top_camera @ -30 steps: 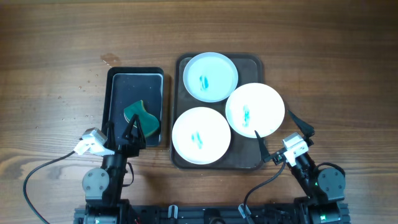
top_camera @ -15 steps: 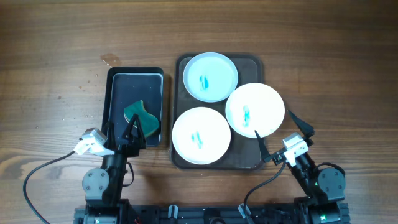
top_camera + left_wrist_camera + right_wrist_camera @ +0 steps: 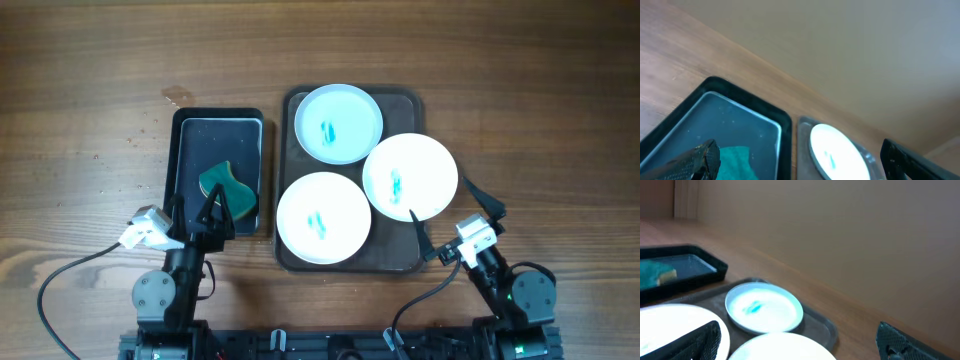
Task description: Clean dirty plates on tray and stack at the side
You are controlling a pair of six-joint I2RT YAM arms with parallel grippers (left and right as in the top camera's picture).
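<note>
Nothing has moved in the last second. The far plate, right plate and near plate lie as before on the dark brown tray, the right plate reaching over its right rim. Each is round, white and shallow, with a small teal-blue smear at its centre. Just left, a smaller black tray holds a teal sponge on the wooden table. The left gripper hangs over the black tray's near end and the right gripper at the right plate's near edge. Both have their jaws spread wide and grasp nothing.
</note>
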